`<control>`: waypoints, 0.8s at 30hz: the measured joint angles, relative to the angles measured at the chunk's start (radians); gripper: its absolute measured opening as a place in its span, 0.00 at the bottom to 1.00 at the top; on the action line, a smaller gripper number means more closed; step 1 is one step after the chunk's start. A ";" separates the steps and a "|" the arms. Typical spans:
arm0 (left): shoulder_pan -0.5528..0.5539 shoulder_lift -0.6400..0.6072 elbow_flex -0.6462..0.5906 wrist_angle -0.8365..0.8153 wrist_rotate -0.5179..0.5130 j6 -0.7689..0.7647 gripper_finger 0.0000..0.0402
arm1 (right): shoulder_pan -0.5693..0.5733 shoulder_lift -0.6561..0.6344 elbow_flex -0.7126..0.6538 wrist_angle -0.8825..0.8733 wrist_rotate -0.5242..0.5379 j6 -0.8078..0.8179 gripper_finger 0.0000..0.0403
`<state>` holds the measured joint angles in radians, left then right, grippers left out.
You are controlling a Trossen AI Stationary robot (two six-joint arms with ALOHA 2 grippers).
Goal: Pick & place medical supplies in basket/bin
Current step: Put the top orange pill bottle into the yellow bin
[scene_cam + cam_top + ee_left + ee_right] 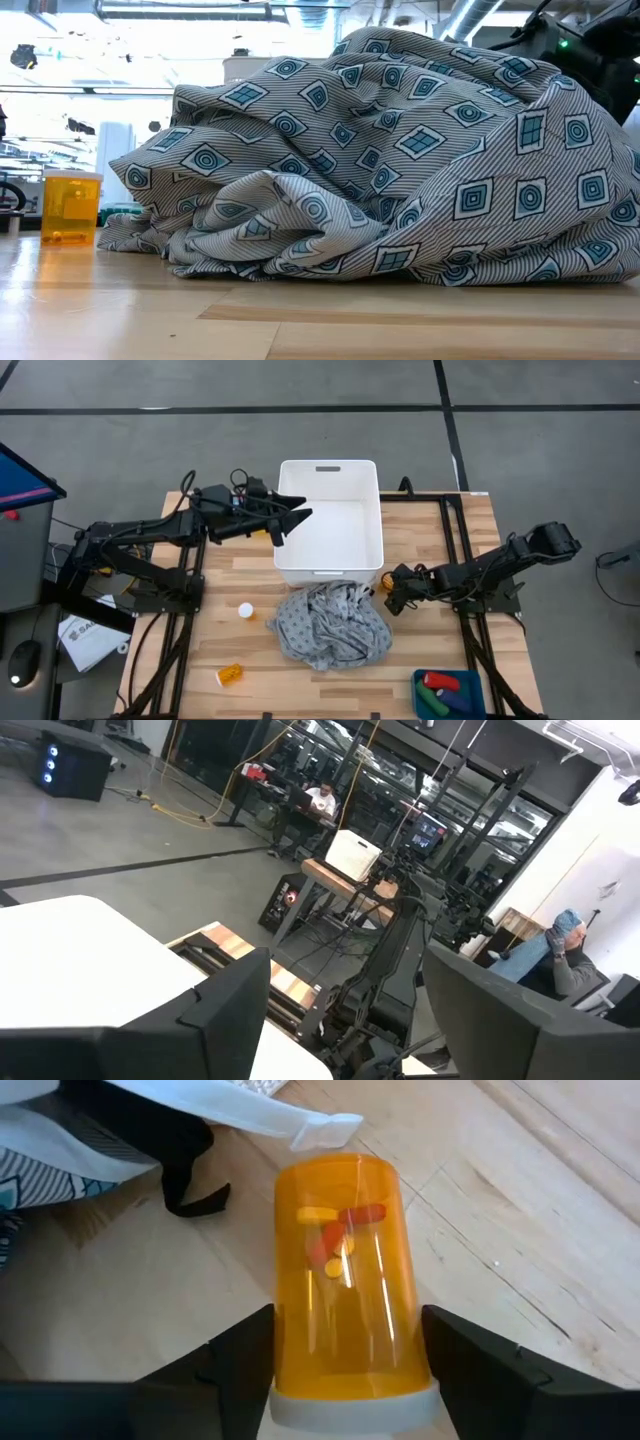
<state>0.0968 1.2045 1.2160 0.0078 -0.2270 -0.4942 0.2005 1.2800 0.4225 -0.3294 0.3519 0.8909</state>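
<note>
Right gripper: the right gripper (345, 1370) is sitting low over the wooden table (440, 550), just beside the crumpled grey patterned cloth (330, 622) and near the front right corner of the white plastic bin (330, 520); its two dark fingers (235, 1355) are standing on either side of a translucent orange pill bottle with a white cap (345, 1280), right against its sides, so it is pinching the bottle.
Held bottle: it is lying on its side on the wood with a few red and yellow pills showing inside.
Left gripper: the left gripper (290, 520) is hanging over the left rim of the white bin with its fingers (225, 1010) spread apart and nothing between them.
Cloth: it is lying in a heap on the table just in front of the bin, touching its front wall in the high view.
Other supplies: a second small orange pill bottle (229, 675) is lying near the table's front left; a round white cap (245, 611) is sitting just left of the cloth.
Teal box: a flat teal box (478, 682) at the front right corner is holding a red bottle (440, 682), a green piece (432, 703) and a dark blue cylinder (460, 700).
Room: a person (570, 955) is sitting beyond the table in the left wrist view.
</note>
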 joint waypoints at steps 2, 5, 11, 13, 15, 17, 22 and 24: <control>0.004 0.000 0.000 0.000 0.002 0.000 0.63 | 0.000 0.000 0.000 0.000 0.000 0.000 0.56; 0.004 0.000 0.000 0.000 0.004 0.000 0.63 | 0.001 0.000 0.000 0.001 -0.004 0.000 0.52; 0.004 0.000 0.000 0.000 0.017 0.000 0.63 | 0.001 0.000 0.000 0.006 -0.010 0.000 0.51; 0.004 0.000 0.000 0.000 0.017 0.000 0.63 | 0.001 0.000 0.000 0.012 -0.014 0.000 0.52; 0.004 0.000 0.000 0.000 0.017 0.000 0.63 | 0.001 0.000 0.000 0.012 -0.015 0.000 0.52; 0.004 0.000 0.000 0.000 0.017 0.000 0.63 | 0.001 0.000 0.000 0.012 -0.015 0.000 0.52; 0.004 0.000 0.000 0.000 0.017 0.000 0.63 | 0.001 -0.009 0.001 0.013 -0.021 0.000 0.51; 0.004 0.000 0.000 0.000 0.017 0.000 0.63 | 0.001 -0.021 0.006 0.004 -0.030 -0.001 0.51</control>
<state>0.1009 1.2045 1.2160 0.0078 -0.2101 -0.4945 0.2016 1.2586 0.4284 -0.3255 0.3218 0.8900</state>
